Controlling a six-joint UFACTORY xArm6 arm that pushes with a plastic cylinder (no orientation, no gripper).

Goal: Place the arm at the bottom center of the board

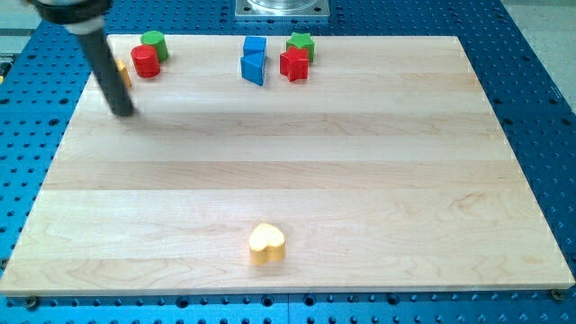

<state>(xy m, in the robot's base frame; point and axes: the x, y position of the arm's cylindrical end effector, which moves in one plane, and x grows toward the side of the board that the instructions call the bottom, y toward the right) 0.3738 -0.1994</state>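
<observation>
I see a pale striped wood board, blue table, yellow heart, red cylinder, green cylinder, dark rod.

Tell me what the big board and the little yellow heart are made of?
The board looks like pale wood with a smooth finish: you can see long planks joined side by side and faint grain lines. The yellow heart looks like painted wood or plastic; its colour is even and slightly glossy, so I cannot tell which. My tip looks like dark matt rubber or plastic, far from the heart.
</observation>
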